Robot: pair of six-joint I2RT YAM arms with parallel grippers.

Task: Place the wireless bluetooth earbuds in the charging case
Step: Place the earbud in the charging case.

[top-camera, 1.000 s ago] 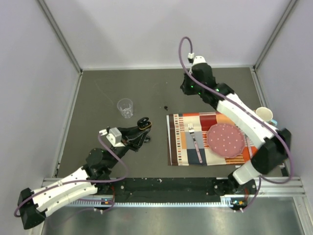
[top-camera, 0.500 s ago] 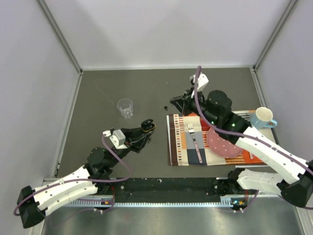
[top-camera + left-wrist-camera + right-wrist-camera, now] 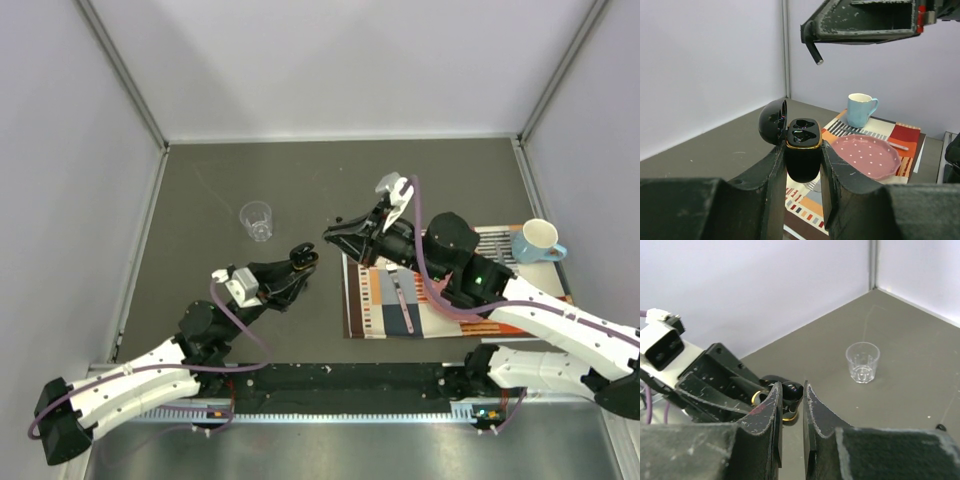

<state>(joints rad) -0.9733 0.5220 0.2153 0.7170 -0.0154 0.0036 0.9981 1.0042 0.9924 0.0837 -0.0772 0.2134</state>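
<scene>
The left gripper point(image 3: 803, 150) clamped the glossy black, gold-rimmed charging case point(image 3: 803, 161) upright, lid open, above the grey table point(image 3: 910, 405). The right gripper point(image 3: 792, 400) hovered just over it, jaws nearly together; whether they pinched anything could not be told. One tiny black earbud point(image 3: 939, 427) lay on the table. A misaligned descent risked knocking the case askew or dropping a bud.

Left arm point(image 3: 130, 385): on my overhead feed, white shells between black joints.
Right arm point(image 3: 560, 325): the same white-and-black build.
Cables point(image 3: 235, 320): purple, one looping off each wrist.
Wrist camera housings point(image 3: 240, 285): small pale blocks.
Fingers point(image 3: 765, 185): black, and my wrist views show pale scuffs and scratches along the edges.
</scene>
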